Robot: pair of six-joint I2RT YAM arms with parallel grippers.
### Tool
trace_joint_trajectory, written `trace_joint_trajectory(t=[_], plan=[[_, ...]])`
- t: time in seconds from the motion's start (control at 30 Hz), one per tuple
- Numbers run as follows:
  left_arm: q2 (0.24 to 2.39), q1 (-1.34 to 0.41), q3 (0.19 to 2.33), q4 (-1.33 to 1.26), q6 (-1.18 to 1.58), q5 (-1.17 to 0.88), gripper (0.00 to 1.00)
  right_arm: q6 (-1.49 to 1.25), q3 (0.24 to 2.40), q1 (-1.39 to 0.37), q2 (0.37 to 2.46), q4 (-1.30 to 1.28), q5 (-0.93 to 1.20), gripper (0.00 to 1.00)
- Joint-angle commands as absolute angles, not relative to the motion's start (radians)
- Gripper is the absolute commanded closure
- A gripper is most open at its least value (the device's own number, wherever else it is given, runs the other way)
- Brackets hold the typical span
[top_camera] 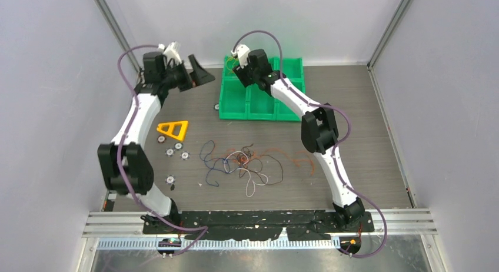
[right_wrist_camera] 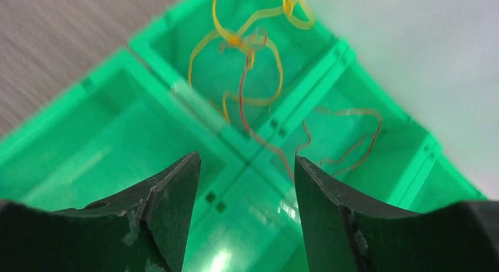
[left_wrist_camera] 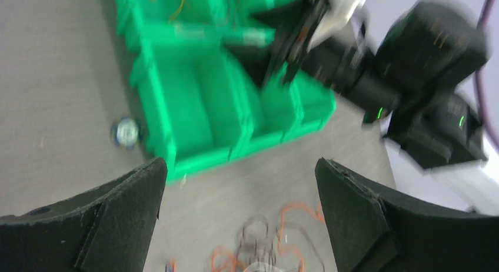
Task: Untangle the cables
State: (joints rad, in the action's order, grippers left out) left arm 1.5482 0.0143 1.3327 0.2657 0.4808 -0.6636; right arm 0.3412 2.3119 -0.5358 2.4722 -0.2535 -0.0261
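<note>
The cables (top_camera: 244, 164) lie in a loose tangle at mid-table: black, white, orange and blue strands overlapping; the left wrist view shows them (left_wrist_camera: 276, 236) blurred at its lower edge. A yellow cable (right_wrist_camera: 235, 42) is coiled in one compartment of the green bin (right_wrist_camera: 88, 142). A red cable (right_wrist_camera: 244, 104) drapes over the divider into the neighbouring compartment. My right gripper (right_wrist_camera: 247, 159) hovers over the bin (top_camera: 262, 104), open, with nothing between its fingers. My left gripper (left_wrist_camera: 239, 166) is wide open and empty, raised at the back left (top_camera: 203, 69), away from the tangle.
A yellow triangular frame (top_camera: 173, 129) lies left of the tangle, with several small round discs (top_camera: 176, 151) near it and one disc (top_camera: 216, 106) by the bin's left corner. Grey walls close in the back and both sides.
</note>
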Motion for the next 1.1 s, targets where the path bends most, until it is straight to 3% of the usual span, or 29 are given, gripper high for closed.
trace_joint_trajectory(t=[0.0, 0.17, 0.3, 0.57, 0.9, 1.07], plan=[[1.763, -0.089, 1.639, 0.188, 0.481, -0.532, 0.01, 0.319, 2.14, -0.498, 2.264, -0.246, -0.062, 0.32], [2.094, -0.178, 2.124, 0.368, 0.575, -0.305, 0.01, 0.269, 1.906, -0.425, 1.996, -0.3, -0.019, 0.15], [2.285, -0.214, 2.319, 0.382, 0.66, -0.251, 0.0, 0.236, 1.766, -0.352, 1.844, -0.378, 0.031, 0.06], [2.395, -0.264, 2.315, 0.315, 0.717, -0.138, 0.02, 0.226, 1.547, -0.237, 1.639, -0.441, 0.098, 0.03], [2.485, -0.282, 2.362, 0.281, 0.78, -0.091, 0.28, 0.239, 1.477, -0.207, 1.549, -0.473, 0.129, 0.03], [2.515, -0.294, 2.377, 0.278, 0.81, -0.078, 0.32, 0.239, 1.478, -0.194, 1.534, -0.488, 0.126, 0.03]])
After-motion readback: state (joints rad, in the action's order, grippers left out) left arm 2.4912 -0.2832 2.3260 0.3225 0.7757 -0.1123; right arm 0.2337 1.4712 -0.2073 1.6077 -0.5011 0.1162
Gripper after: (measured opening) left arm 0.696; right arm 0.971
